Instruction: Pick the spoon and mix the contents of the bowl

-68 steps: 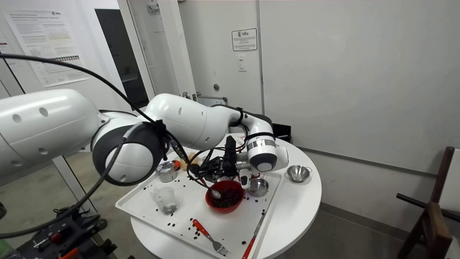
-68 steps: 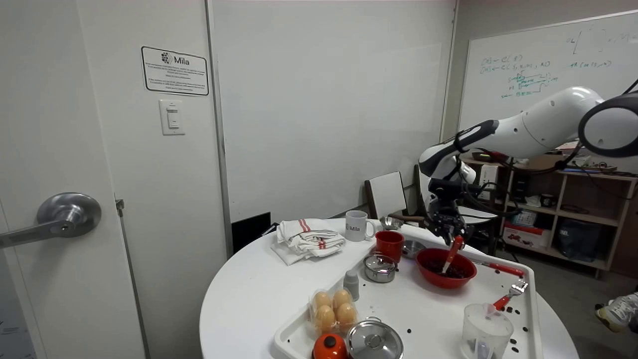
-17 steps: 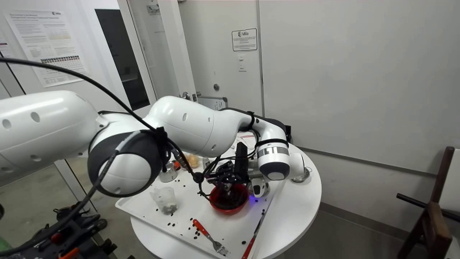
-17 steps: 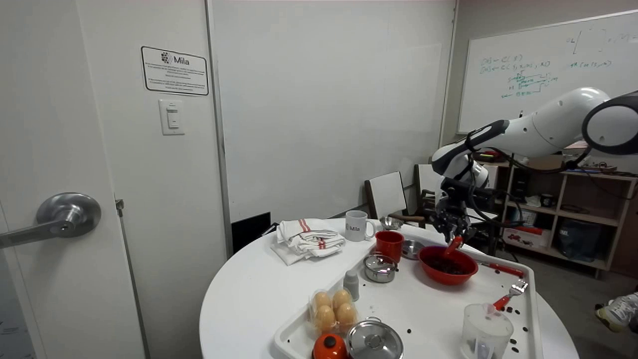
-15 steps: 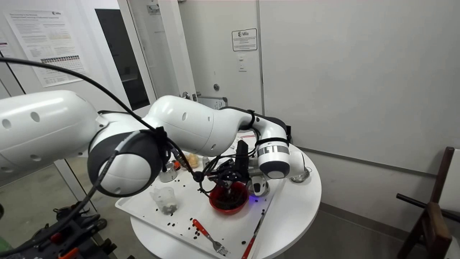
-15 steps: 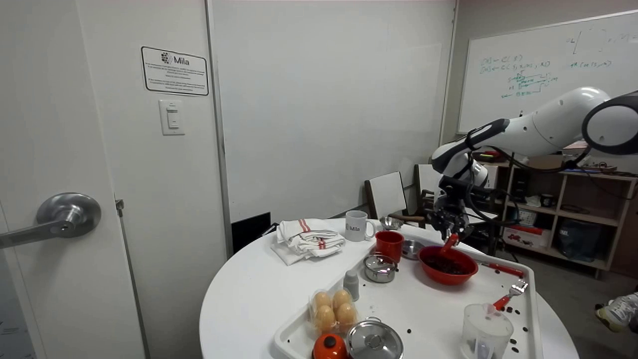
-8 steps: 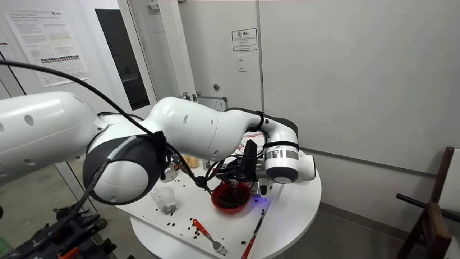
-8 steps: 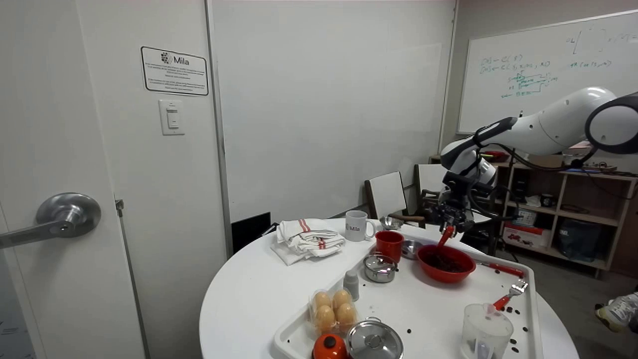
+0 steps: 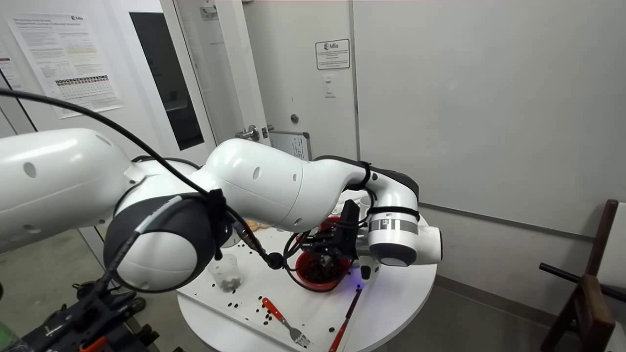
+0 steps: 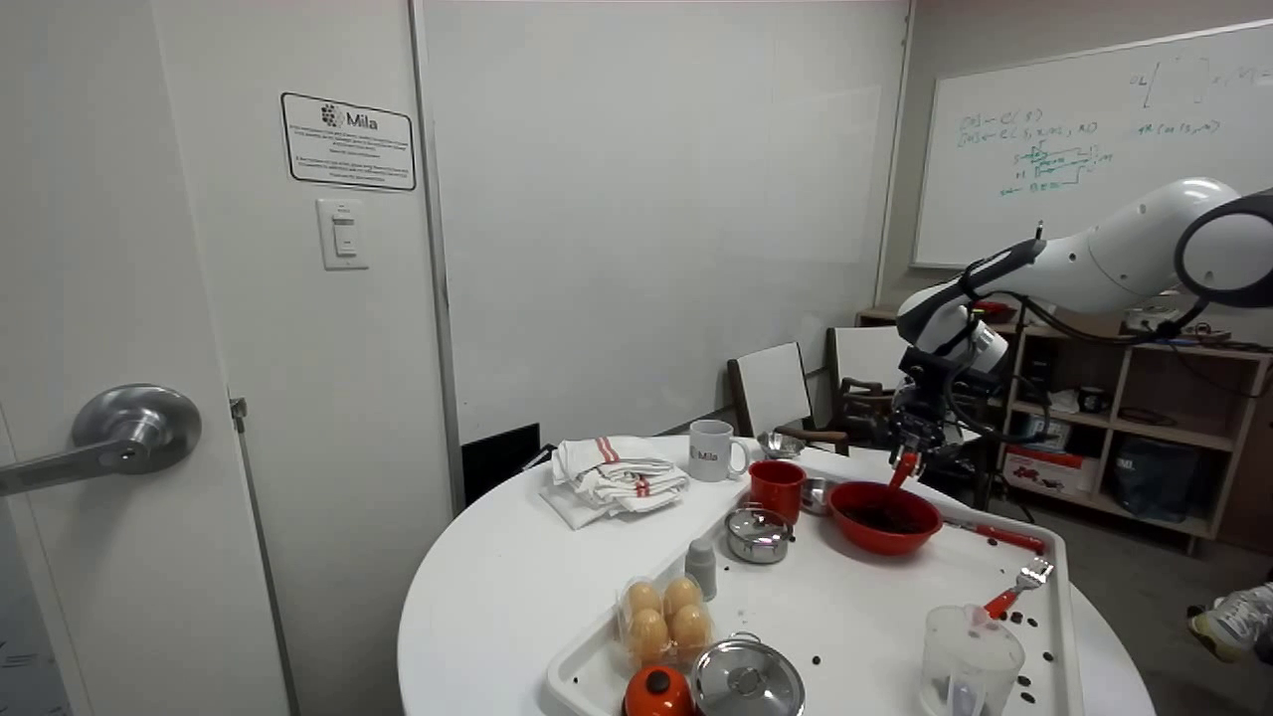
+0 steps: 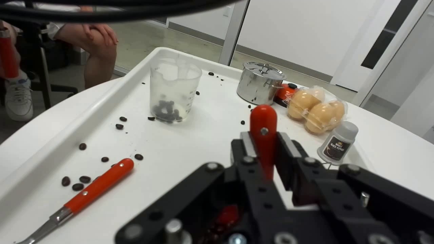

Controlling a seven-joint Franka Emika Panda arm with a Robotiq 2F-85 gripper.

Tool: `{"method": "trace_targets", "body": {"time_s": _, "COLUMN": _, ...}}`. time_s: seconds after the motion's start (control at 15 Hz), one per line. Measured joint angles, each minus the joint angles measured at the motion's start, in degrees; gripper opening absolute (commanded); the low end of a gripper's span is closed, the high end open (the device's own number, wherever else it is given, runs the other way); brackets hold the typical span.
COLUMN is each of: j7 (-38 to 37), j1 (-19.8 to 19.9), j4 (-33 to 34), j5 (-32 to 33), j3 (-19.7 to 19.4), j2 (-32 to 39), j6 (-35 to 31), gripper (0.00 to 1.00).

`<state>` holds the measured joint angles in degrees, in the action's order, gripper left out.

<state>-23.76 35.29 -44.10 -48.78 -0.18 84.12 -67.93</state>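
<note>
"Gripping what is the black gripper (image 11: 267, 145) in the wrist view?"

"The spoon (image 11: 263, 135): the jaws stand close together, one on each side of its red, riveted handle, whose rounded end projects beyond them."

"And the bowl (image 10: 885, 540)?"

"Wide, shallow and red, it appears in both exterior views, resting on the white tray (image 10: 845, 607) and containing dark beans (image 10: 883, 516). In an exterior view, the spoon's handle slants down into it; the scoop is hidden."

"What lettering is legible?"

"'Mila', printed on the wall notice (image 10: 348, 141), whose smaller lines cannot be read, and on the pale mug (image 10: 710, 450), just beside folded white towels (image 10: 617, 475) with red stripes. The whiteboard (image 10: 1074, 89) carries green, formula-like handwriting, too unclear to transcribe."

"Any labels on the tray?"

"'BLACK PEPPER', in pale capitals on the grey-capped pepper shaker (image 11: 339, 144), which stands near the clear pack of eggs (image 11: 317, 110); the line above those words is blurred. The translucent measuring beaker (image 11: 176, 88), with further dark beans at its base, bears graduations too small to read."

"And the utensils lying flat?"

"A red-handled fork (image 9: 285, 321) rests on the tray; a red-handled knife (image 9: 339, 333) lies along the tray's edge, apart from the fork and near the bowl."
</note>
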Motion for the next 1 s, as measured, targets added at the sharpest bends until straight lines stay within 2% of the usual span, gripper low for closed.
{"method": "trace_targets", "body": {"time_s": 0.4, "j7": 0.9, "j1": -0.7, "j4": -3.9, "j5": 0.7, "j3": 0.0, "j2": 0.2, "j6": 0.6, "gripper": 0.07}}
{"method": "trace_targets", "body": {"time_s": 0.67, "j7": 1.1, "j1": -4.5, "j4": -5.3, "j5": 2.0, "j3": -0.1, "j2": 0.3, "j6": 2.1, "gripper": 0.07}}
{"method": "trace_targets", "body": {"time_s": 1.0, "j7": 1.0, "j1": -10.1, "j4": -3.7, "j5": 3.6, "j3": -0.1, "j2": 0.0, "j6": 2.7, "gripper": 0.07}}
